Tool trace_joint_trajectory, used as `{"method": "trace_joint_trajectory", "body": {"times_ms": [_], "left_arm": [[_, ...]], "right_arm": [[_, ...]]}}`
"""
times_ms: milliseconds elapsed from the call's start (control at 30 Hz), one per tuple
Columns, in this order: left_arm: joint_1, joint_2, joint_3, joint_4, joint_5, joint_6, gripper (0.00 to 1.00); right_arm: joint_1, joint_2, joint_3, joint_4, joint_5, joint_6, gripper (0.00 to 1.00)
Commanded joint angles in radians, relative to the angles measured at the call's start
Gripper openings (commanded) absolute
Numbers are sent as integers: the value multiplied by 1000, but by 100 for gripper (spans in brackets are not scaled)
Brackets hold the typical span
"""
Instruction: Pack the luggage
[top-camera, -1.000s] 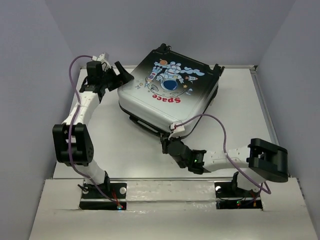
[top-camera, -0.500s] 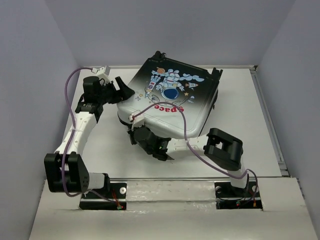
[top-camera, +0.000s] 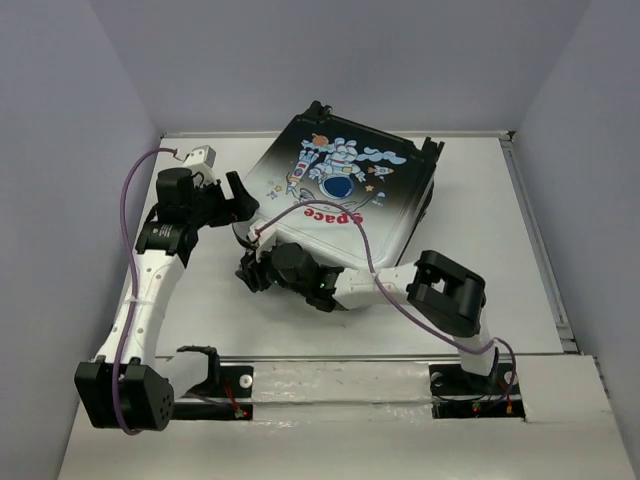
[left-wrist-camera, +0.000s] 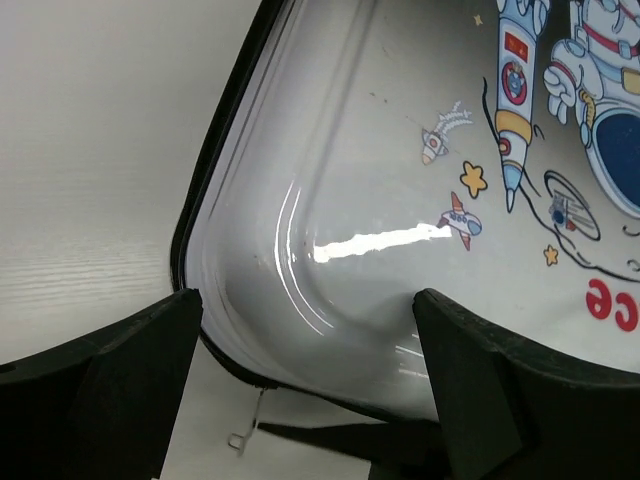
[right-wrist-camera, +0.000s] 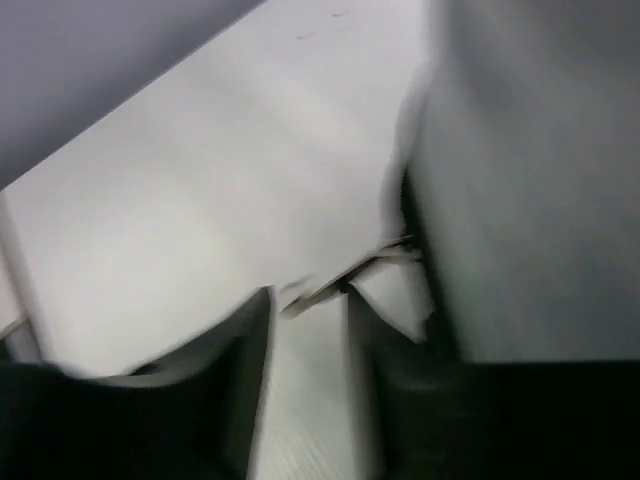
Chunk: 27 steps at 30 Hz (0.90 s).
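Left wrist view: zipping-up stage, I judge. Left hand (left-wrist-camera: 308, 300) spreads around the closed luggage (left-wrist-camera: 420, 200) corner; right hand (right-wrist-camera: 308, 305), narrowly apart, should pinch the zipper pull (right-wrist-camera: 345, 278).

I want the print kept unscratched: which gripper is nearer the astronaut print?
Left. The left gripper straddles a corner of the luggage, the astronaut print just ahead; the right gripper sits low at the near-left edge, farther from it.
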Motion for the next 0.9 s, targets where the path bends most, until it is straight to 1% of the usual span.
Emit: {"method": "trace_joint_trajectory", "body": {"times_ms": [0,33,67,100,133,167,233,267,333,367,400,433,467,500,533,567,600,633,667,700,800,867], "left_arm": [[-3,65,-6,-4,-9,7,98],[-3,75,4,1,-25,5,98],[-3,83,7,8,-39,7,99],[-3,92,7,16,-53,0,99],[-3,95,9,33,-68,-3,99],[-3,99,9,44,-67,-4,99],[0,121,20,56,-65,-9,99],[0,130,26,56,-59,-7,99],[2,150,40,47,-58,-4,99],[2,162,47,50,-61,-3,99],[2,168,53,50,-59,-3,99],[3,181,69,45,-73,-3,99],[6,187,75,44,-84,-4,99],[8,196,81,45,-91,-6,99],[12,196,86,47,-99,-12,99],[28,202,98,62,-111,-35,99],[40,199,103,76,-113,-49,99],[52,201,112,87,-116,-65,99],[87,204,132,107,-137,-100,98],[106,210,144,116,-145,-116,98],[169,279,205,133,-122,-171,98],[195,357,239,139,-61,-188,97]], "right_arm": [[28,-198,-95,-52,-140,78,67],[38,-299,-130,-100,-132,101,71],[38,-345,-160,-149,-120,115,75],[50,-388,-206,-257,-117,132,79],[50,-459,-219,-319,-135,164,79],[59,-493,-226,-417,-141,170,80],[59,-571,-283,-459,-127,187,81],[59,-659,-300,-499,-38,195,82],[32,-743,-312,-560,88,189,87],[-49,-779,-306,-585,177,195,86],[-115,-816,-306,-605,177,200,85],[-193,-880,-315,-603,155,212,71],[-276,-899,-319,-603,135,221,57],[-447,-915,-319,-611,102,232,24],[-535,-915,-319,-619,59,250,9],[-616,-921,-320,-623,2,279,7],[-731,-929,-325,-622,-56,287,7],[-775,-935,-331,-622,-43,292,7],[-810,-942,-348,-622,-31,296,7],[-886,-938,-352,-622,-43,296,7],[-979,-910,-406,-616,-89,322,7],[-991,-903,-447,-594,-92,331,7]]}}
